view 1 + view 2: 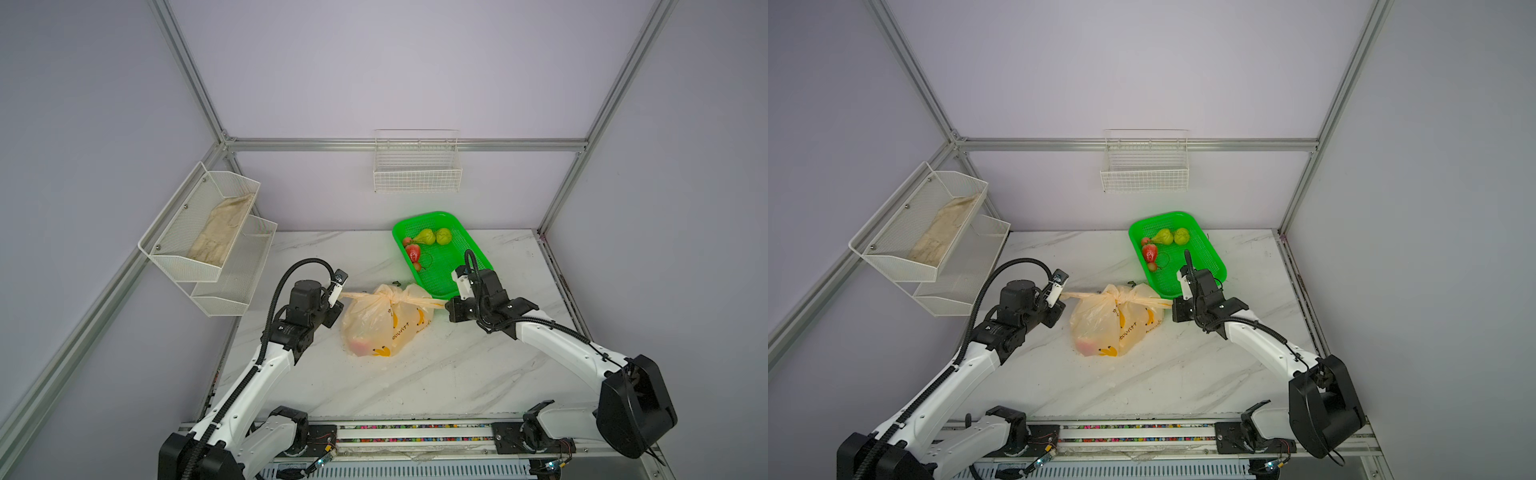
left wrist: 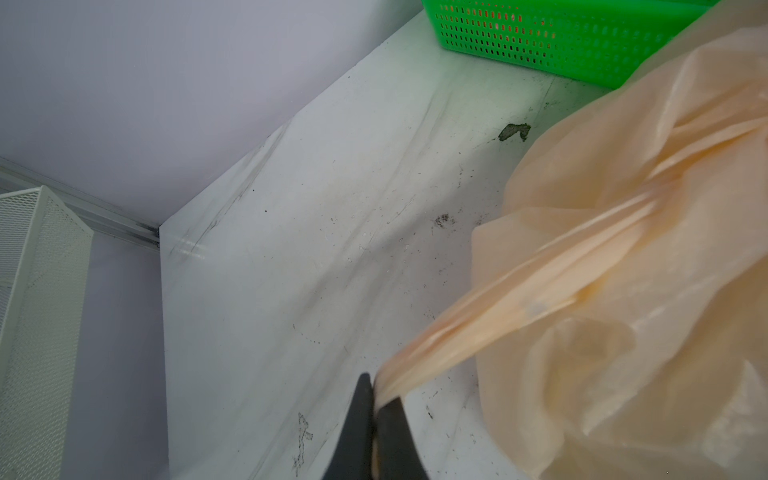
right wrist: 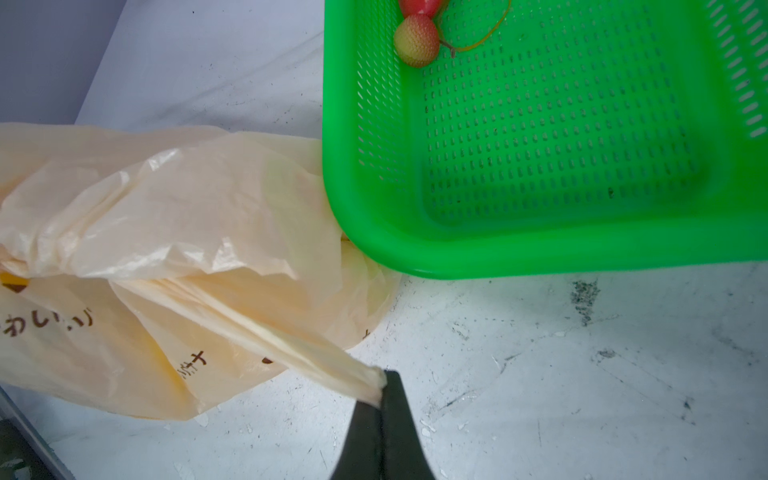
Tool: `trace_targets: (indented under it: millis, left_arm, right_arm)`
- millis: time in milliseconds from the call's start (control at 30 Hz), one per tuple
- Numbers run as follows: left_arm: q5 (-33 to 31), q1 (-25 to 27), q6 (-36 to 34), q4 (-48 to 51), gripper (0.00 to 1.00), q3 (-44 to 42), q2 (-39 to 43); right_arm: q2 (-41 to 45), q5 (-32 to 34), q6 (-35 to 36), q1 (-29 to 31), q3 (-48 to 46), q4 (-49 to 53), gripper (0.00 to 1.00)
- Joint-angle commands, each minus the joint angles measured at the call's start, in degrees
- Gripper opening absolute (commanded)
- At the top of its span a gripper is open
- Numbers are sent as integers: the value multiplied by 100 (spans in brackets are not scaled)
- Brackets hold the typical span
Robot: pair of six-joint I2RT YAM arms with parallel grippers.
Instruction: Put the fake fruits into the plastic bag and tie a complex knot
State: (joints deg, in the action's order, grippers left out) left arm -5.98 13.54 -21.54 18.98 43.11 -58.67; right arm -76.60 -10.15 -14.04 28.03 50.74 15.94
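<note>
Your left hand is closed tight on the end of the left strip of the bag. In the left wrist view its two dark fingers pinch the peach plastic with no gap between them. Your right hand is closed the same way on the right strip. The right wrist view shows that strip drawn taut from the bag into the pinched fingers. Both strips run out sideways from the knot, one toward each hand, and in both top views they lie nearly in one line across the top of the bag.

The bag lies on the surface about midway between the left and right edges, somewhat nearer the far edge. Its full body sags from the knot toward the near edge. Through the thin plastic you can see something pinkish-red at the bag's near end, but I cannot tell which fruit it is.

The basket stands just beside the bag, toward the far right corner of the surface. In the right wrist view the bag's plastic runs up against the basket's near corner. Some fruits lie at the basket's far end: two pears, a strawberry and two small round reddish ones. The rest of the basket floor is bare green mesh.
</note>
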Motion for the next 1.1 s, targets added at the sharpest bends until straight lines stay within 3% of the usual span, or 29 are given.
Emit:
trace_targets:
  millis: [0,300,400,433,467,567,667,800,900,1000,1067]
  left_arm:
    - [-1443,-431,157,-48,0,-259,-18]
    - [-1225,-414,392,291,0,-106,-64]
    - [-812,-416,689,535,0,11,131]
    - [-587,-420,778,590,12,57,243]
    - [-384,-416,846,621,27,104,348]
    - [79,-422,1183,652,44,247,775]
    - [185,-423,1508,536,63,370,1175]
    - [-83,-431,2433,38,81,350,1515]
    - [-785,-431,2998,-831,90,-136,1719]
    - [-1966,-431,3056,-1980,97,-869,1842]
    - [-2246,-587,2939,-2396,100,-1166,1843]
  right_arm:
    - [-42,1015,-359,-358,-320,644,0]
    - [196,1109,-369,-387,-502,344,0]
    - [629,656,-258,-386,-376,151,0]
    - [773,515,-236,-386,-306,99,1]
    - [890,329,-193,-377,-238,50,10]
    - [1284,107,-118,-380,23,9,37]
    - [1516,114,-103,-381,386,103,48]
    - [1602,1244,159,-372,873,198,62]
    - [1561,2395,408,-386,737,-271,83]
    - [1304,3220,463,-386,359,-1029,95]
    - [1055,3668,380,-386,-24,-1644,97]
